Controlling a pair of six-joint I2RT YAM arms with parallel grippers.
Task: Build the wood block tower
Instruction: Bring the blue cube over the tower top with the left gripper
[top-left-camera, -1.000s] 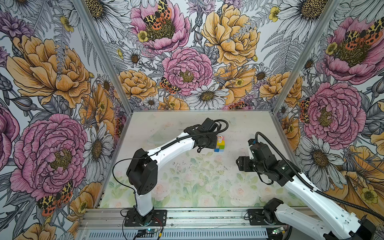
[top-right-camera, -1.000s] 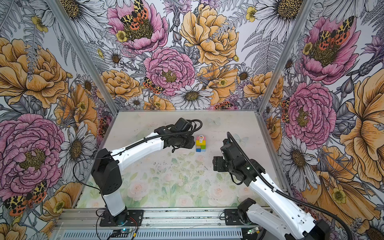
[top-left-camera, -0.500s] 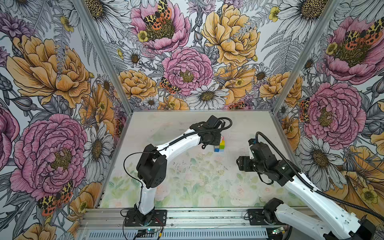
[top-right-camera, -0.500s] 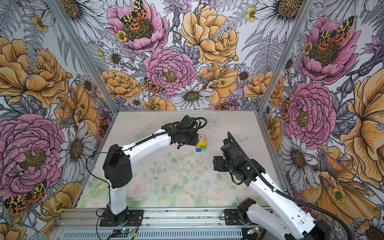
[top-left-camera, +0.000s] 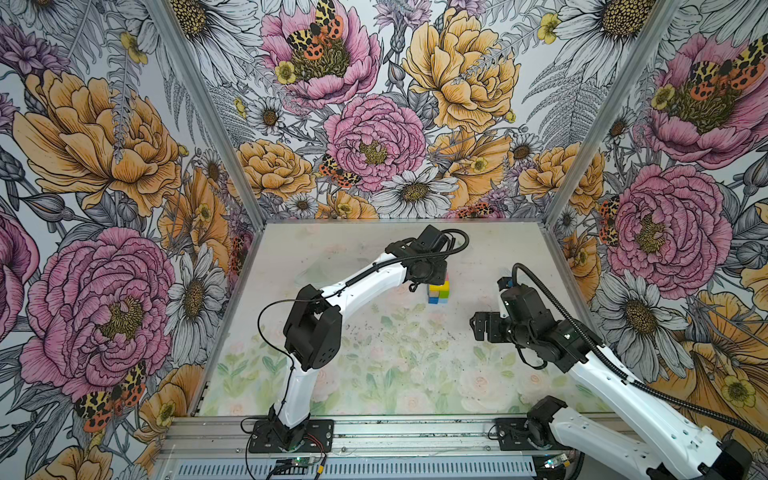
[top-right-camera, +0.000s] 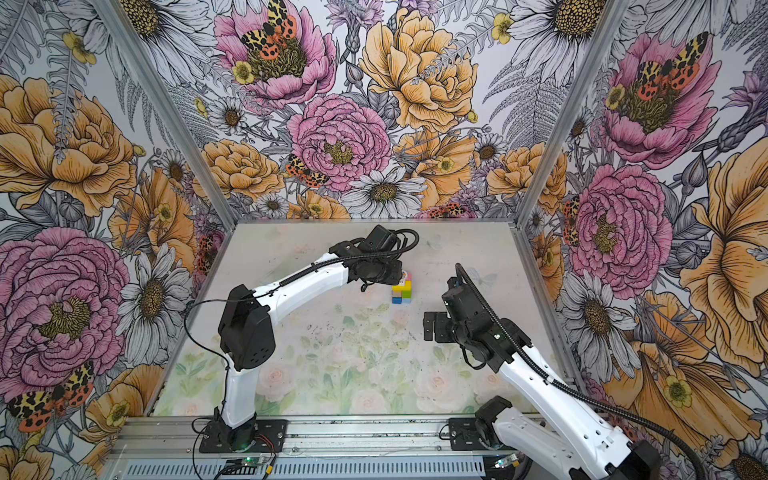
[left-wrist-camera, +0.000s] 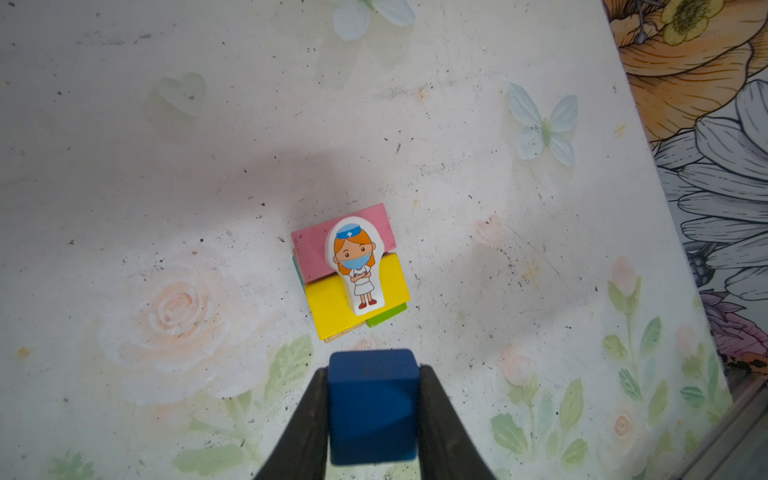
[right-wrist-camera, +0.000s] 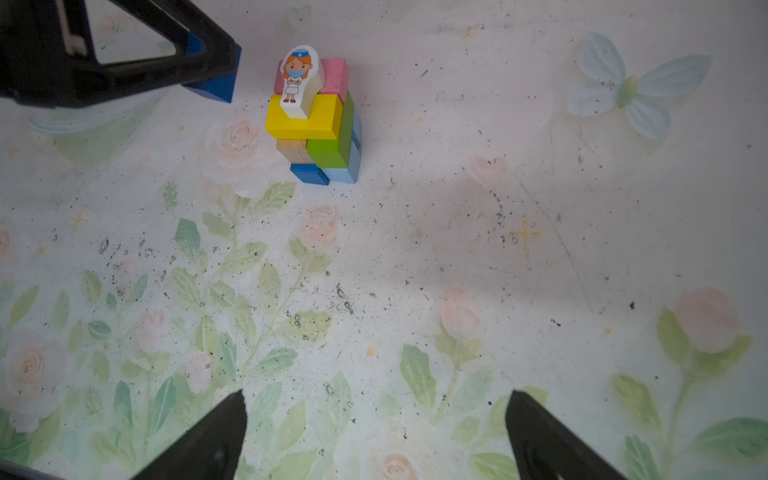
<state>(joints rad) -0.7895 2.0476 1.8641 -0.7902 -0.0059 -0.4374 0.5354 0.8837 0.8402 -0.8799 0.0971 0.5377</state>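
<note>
Checking in from the remote desk, biggest stuff first. Three walls (top-left-camera: 374, 124) of giant flower wallpaper, pink and orange blooms with spotted moths, box in one table (top-left-camera: 374, 374). The tabletop is a pale print of roses, leaves and butterflies, peppered with dark specks. One metal rail (top-left-camera: 415, 434) along the front carries both arm bases.

Two arms. The left arm (top-left-camera: 365, 286) reaches toward the back of the table. Its left gripper (left-wrist-camera: 374, 395) is clamped on one held dark blue cube (left-wrist-camera: 372, 415), just beside the tower (top-left-camera: 439, 292) and not touching it. The right arm (top-left-camera: 615, 395) sits nearer the front. The right gripper (right-wrist-camera: 376, 405) has its jaws spread wide with nothing between them, over bare table well apart from the tower.

One tower, toward the back and a bit right of the middle in both top views. In the right wrist view I count six blocks for sure:
- on top, one pink brick (right-wrist-camera: 334, 75) and one yellow brick (right-wrist-camera: 305, 118)
- under those, one green brick (right-wrist-camera: 330, 151) and one tan brick (right-wrist-camera: 291, 150)
- on the table, one bottom dark blue cube (right-wrist-camera: 309, 174) and one light blue cube (right-wrist-camera: 343, 174)

The left wrist view adds a teal sliver (left-wrist-camera: 296, 266) under the pink.

Smallest: one nurse figure (left-wrist-camera: 355, 266) on top, across the yellow and pink. Standing or lying, I can't tell.
</note>
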